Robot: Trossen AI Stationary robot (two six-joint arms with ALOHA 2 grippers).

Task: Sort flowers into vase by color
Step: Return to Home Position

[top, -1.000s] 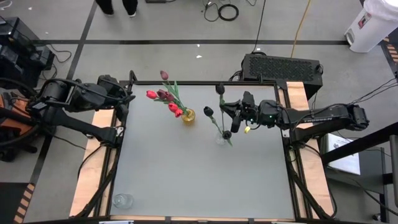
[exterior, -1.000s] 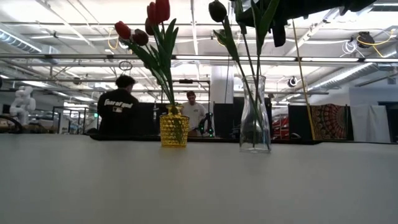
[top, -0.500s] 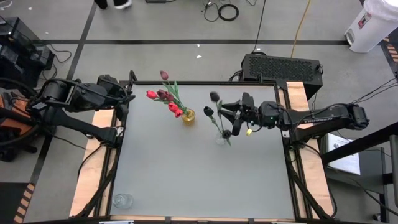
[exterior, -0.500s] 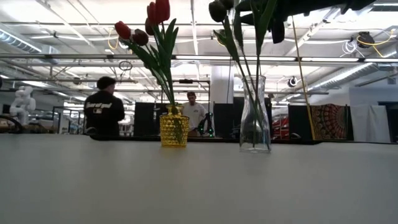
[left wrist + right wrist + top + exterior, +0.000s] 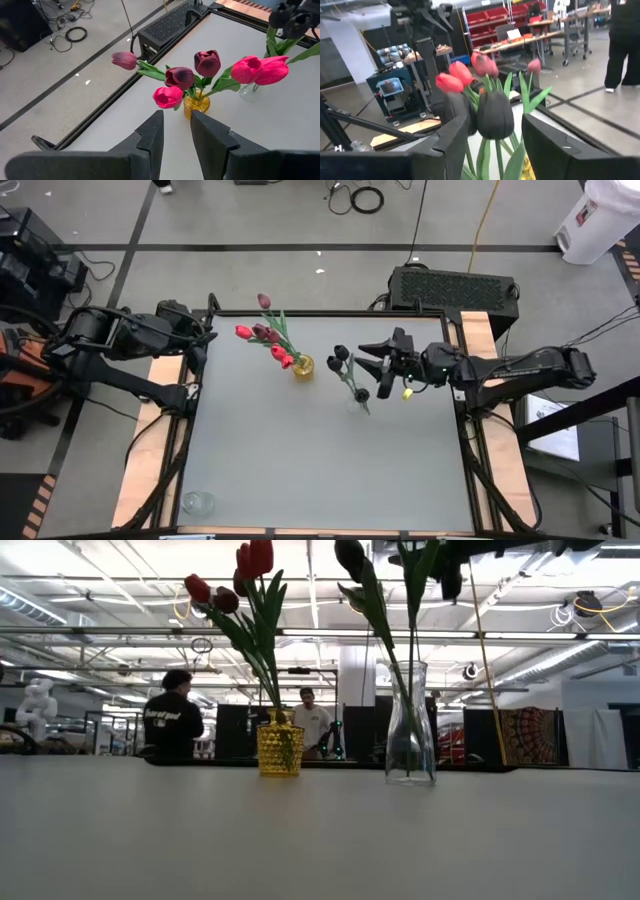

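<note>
A yellow vase [image 5: 302,366] [image 5: 280,745] stands at the table's far middle and holds red, pink and maroon flowers [image 5: 262,335] [image 5: 215,70]. Right of it, a clear glass vase [image 5: 354,403] [image 5: 410,725] holds near-black flowers [image 5: 340,355]. My right gripper [image 5: 373,368] hovers level and open just right of the clear vase's flowers. In the right wrist view a black flower head [image 5: 495,115] stands between its fingers, and no touch shows. My left gripper [image 5: 205,338] [image 5: 176,117] waits open above the table's far left edge.
A small clear glass [image 5: 197,502] sits at the near left corner. A black box [image 5: 455,285] lies beyond the far edge. The near half of the grey table [image 5: 320,470] is free room. People [image 5: 172,720] stand in the room behind.
My right gripper has opened and let go of a near-black flower, drawing back a little toward the table's right edge. The flower's head has swung from the far side down next to the other dark head. Its stem stays in the clear vase.
</note>
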